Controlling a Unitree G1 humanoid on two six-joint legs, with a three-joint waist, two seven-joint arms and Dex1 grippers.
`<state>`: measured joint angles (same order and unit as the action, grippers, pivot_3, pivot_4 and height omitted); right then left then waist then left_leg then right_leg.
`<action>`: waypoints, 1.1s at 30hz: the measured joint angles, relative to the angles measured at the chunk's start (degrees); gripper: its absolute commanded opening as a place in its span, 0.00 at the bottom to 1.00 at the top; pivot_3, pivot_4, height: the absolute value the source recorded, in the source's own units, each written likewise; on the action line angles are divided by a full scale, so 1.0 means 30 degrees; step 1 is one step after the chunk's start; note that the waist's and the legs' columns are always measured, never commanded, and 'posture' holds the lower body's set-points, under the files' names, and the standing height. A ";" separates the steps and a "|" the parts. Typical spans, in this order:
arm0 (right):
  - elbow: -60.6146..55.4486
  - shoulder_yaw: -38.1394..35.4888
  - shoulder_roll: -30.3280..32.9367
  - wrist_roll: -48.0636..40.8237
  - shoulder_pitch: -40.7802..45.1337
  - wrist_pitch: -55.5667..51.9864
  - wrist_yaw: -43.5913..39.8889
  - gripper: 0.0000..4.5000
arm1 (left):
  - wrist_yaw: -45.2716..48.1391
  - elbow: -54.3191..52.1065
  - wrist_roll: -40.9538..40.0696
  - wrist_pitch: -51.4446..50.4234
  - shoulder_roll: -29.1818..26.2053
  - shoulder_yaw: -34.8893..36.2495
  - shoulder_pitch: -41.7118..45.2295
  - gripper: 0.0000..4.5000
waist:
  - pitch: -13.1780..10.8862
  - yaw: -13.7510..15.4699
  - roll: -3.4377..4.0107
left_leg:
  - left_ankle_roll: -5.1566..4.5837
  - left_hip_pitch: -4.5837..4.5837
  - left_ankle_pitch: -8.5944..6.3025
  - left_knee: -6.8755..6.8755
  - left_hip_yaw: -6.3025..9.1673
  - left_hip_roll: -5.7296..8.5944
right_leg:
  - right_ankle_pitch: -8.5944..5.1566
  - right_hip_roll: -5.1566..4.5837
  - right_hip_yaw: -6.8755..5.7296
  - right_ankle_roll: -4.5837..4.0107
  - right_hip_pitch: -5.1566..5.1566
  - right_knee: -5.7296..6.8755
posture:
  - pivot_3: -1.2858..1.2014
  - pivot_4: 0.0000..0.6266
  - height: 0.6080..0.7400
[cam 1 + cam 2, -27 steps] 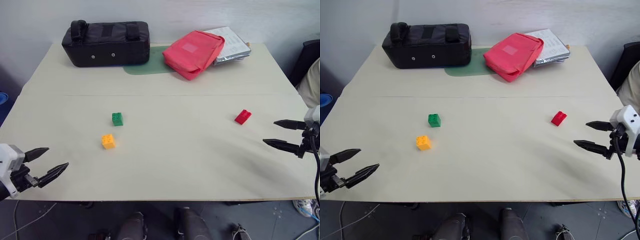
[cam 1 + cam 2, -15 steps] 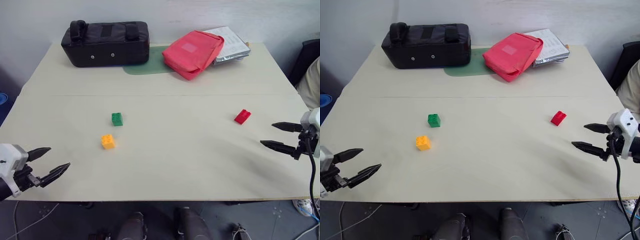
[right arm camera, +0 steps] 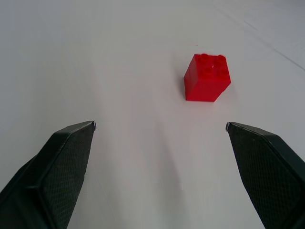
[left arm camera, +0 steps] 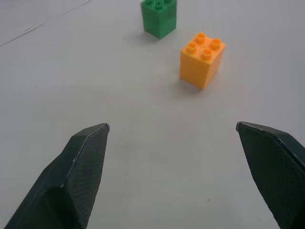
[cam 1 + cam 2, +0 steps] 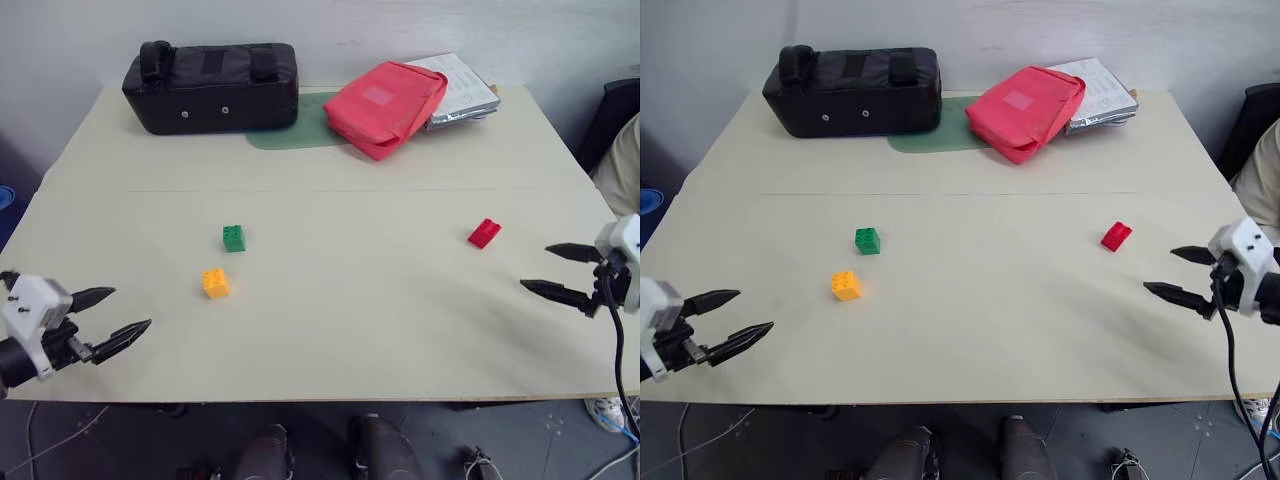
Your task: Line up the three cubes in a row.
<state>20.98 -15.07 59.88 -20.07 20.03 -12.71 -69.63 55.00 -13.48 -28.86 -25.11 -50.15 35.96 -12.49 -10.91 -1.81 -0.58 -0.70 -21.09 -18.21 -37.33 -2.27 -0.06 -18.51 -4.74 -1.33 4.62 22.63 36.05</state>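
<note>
Three cubes lie apart on the cream table (image 5: pixel 330 320). The green cube (image 5: pixel 234 238) sits left of centre, with the orange-yellow cube (image 5: pixel 215 283) just in front of it. The red cube (image 5: pixel 485 233) lies far over on the right. My left gripper (image 5: pixel 122 315) hovers open near the front left edge, short of the orange-yellow cube (image 4: pixel 202 59) and the green cube (image 4: pixel 159 17) beyond it. My right gripper (image 5: pixel 560 272) stands open at the right edge, pointing toward the red cube (image 3: pixel 207 77), with a gap of bare table between them. Neither gripper holds anything.
A black bag (image 5: pixel 212 85) stands at the back left. A red pouch (image 5: pixel 388 105) lies at the back centre, partly over a green mat (image 5: pixel 300 130), with a silver packet (image 5: pixel 462 90) behind it. A person's sleeve (image 5: pixel 622 160) shows at the right edge.
My left gripper has moved a little forward and inward over the table edge toward the orange-yellow cube. The right gripper has barely shifted. The cubes have stayed in place.
</note>
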 measured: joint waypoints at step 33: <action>1.4000 0.5704 -0.4698 0.6886 1.2360 0.0519 0.2625 0.33 | 0.2582 -0.4131 -0.4664 -0.4541 -0.2253 -0.7887 1.1243 1.00 | -0.0009 0.0017 0.0009 | 0.0098 -0.0100 0.0066 -0.0211 -0.0064 -0.0011 | 0.0001 0.0080 0.0041 0.0005 0.0057 0.0222 | 0.52 0.24 1.00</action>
<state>62.98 2.04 45.78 0.59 57.11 -11.15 -61.76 62.75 -25.87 -42.85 -38.73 -56.91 12.30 21.24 -10.94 -1.76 -0.56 -0.40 -21.39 -18.01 -37.96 -2.46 -0.09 -18.51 -4.50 -1.21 4.64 22.80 36.71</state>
